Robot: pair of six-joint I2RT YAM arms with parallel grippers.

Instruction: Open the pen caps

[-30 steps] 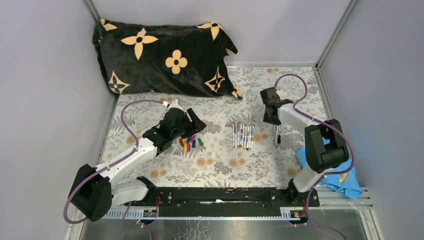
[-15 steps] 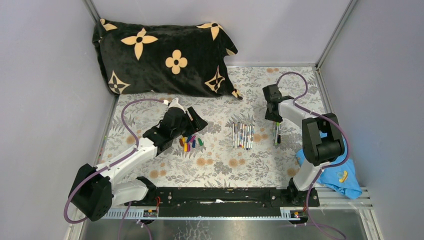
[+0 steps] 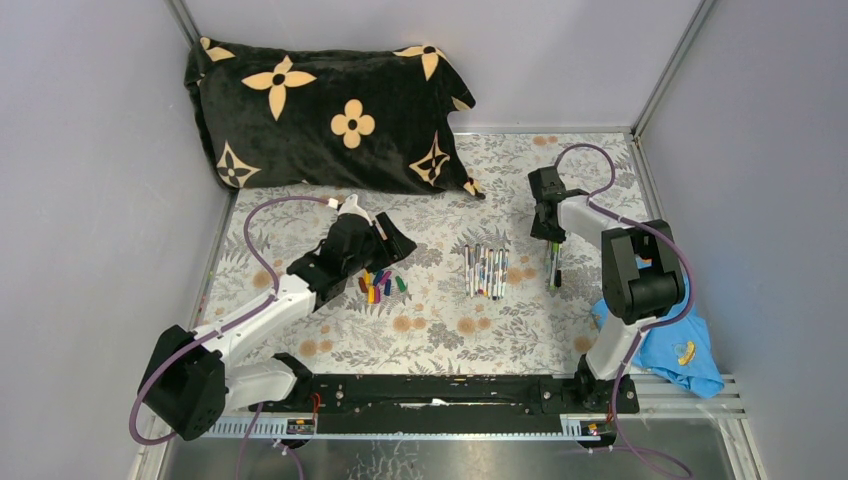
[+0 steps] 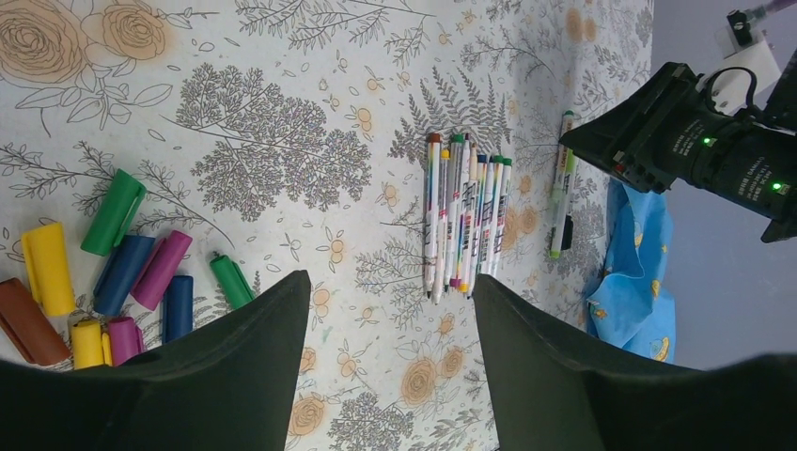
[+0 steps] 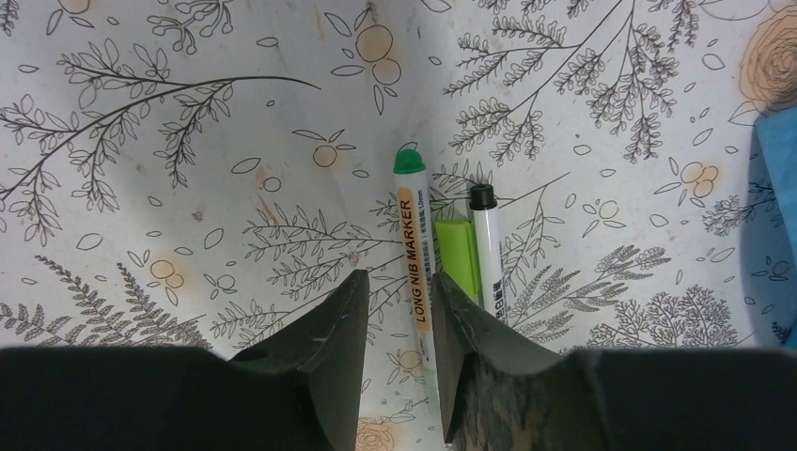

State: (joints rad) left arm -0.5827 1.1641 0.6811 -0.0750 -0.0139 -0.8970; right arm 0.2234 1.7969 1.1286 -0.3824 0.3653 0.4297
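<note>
- Left pincer is hovering open, empty, beside the loose coloured plastic pen caps — seemingly its drop spot.
- Right pincer is gaping over a green-capped white marker pen — likely lining up.

Was enclosed by plain grey walls, spread with a floral tablecloth, backed by a black flower-patterned pillow, blue cloth at right.

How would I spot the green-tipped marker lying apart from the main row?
On the flowered tablecloth, look right of the row of pens, towards the crumpled blue cloth. There, it is the white marker with a dark green end and orange label, unlike the black-tipped pen beside it.
</note>
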